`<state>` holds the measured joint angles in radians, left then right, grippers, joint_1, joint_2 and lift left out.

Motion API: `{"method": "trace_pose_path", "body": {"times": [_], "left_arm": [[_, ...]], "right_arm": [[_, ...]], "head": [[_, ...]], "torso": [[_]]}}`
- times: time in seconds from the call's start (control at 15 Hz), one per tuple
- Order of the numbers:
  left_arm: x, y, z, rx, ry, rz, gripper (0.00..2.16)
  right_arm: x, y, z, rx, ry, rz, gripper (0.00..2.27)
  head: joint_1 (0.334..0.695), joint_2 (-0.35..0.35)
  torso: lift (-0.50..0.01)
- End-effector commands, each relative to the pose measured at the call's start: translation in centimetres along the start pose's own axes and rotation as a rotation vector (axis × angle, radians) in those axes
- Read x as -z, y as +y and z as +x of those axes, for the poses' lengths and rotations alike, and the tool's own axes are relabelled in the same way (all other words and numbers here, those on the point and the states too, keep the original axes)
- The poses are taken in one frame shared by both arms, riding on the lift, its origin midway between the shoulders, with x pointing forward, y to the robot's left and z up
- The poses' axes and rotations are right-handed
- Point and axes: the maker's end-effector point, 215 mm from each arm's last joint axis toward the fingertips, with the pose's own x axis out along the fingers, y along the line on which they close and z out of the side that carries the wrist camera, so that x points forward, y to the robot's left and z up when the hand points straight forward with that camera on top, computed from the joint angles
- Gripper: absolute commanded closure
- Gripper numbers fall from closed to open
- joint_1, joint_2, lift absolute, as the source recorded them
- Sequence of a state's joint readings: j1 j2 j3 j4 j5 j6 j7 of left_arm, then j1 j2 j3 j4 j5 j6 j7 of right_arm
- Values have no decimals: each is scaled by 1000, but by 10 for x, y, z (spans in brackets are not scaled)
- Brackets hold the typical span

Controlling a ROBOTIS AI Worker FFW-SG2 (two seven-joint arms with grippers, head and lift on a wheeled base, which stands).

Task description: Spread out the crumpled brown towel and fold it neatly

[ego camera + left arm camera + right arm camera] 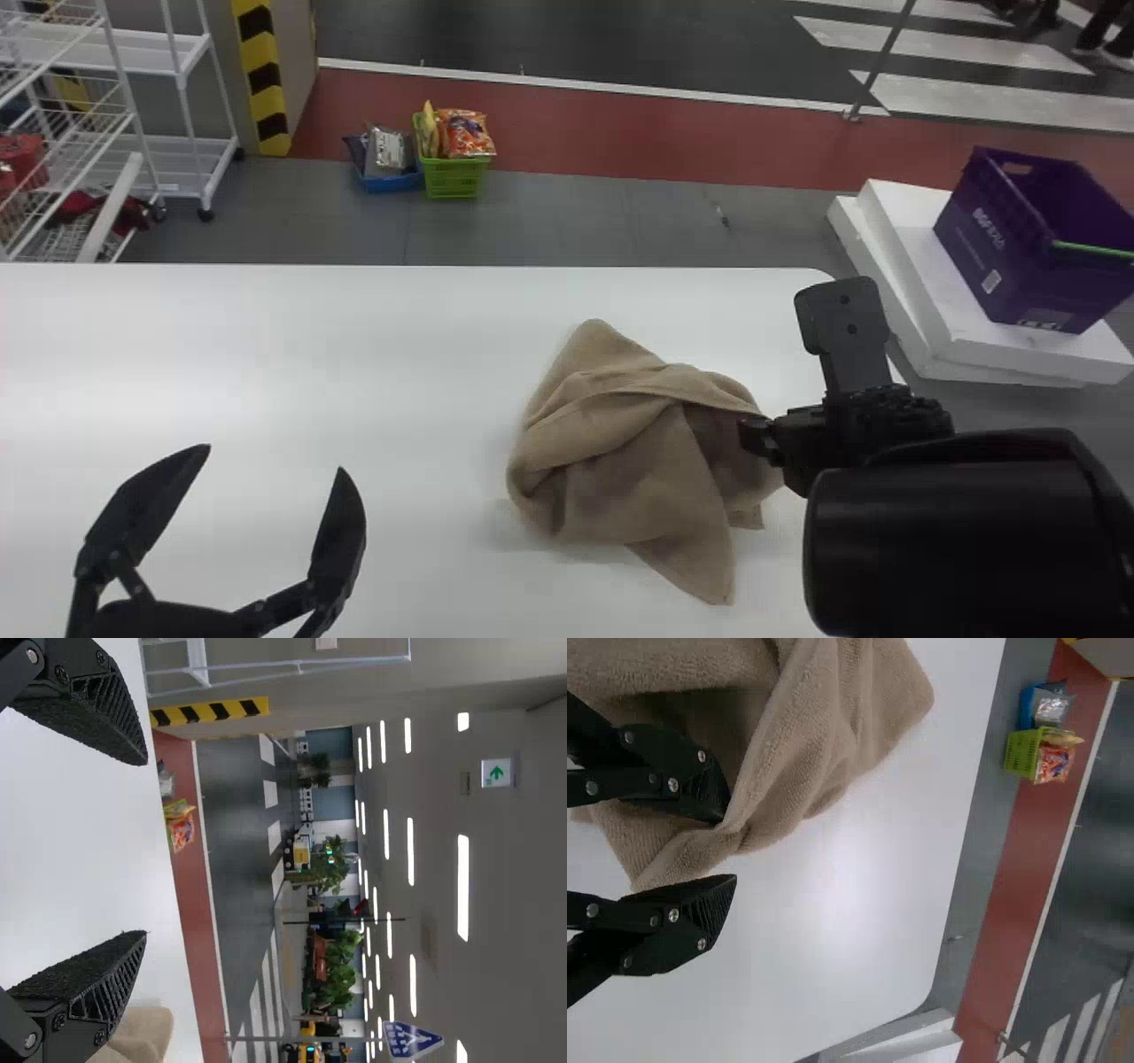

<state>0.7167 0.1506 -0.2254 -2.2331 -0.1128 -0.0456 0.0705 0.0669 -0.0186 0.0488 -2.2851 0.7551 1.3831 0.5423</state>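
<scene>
Towel (620, 443) lies crumpled toward the right end of the table (266, 354); the right tool (730, 844) stands spread around a loose fold (691, 855), and the left tool (275, 457) is spread, well apart from the towel. For spreading, close on a single layer near the rim, lift slightly, and draw slowly so the bunch opens rather than slides whole. Work toward the left tool, where room is ample, and avoid the far right corner (811, 276).
</scene>
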Motion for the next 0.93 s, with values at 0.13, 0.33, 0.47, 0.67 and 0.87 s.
{"method": "trace_pose_path", "body": {"times": [0.13,0.33,0.47,0.67,0.87], "left_arm": [[4,-10,3,18,2,-7,134],[6,-8,14,14,-4,-18,137],[9,-9,17,14,-4,-22,137],[14,-6,17,7,4,-20,137],[18,-1,20,-1,6,-16,137]], "right_arm": [[-19,-32,-38,-230,-259,71,90],[-9,-56,-34,-353,-369,116,127],[0,-76,-31,-403,-468,143,134],[21,-86,-24,-467,-559,44,191],[45,-77,-18,-514,-617,-145,350]], "head": [[695,-266],[695,-286],[695,-306],[695,-345],[695,-350]], "torso": [[-126],[-126],[-126],[-126],[-126]]}}
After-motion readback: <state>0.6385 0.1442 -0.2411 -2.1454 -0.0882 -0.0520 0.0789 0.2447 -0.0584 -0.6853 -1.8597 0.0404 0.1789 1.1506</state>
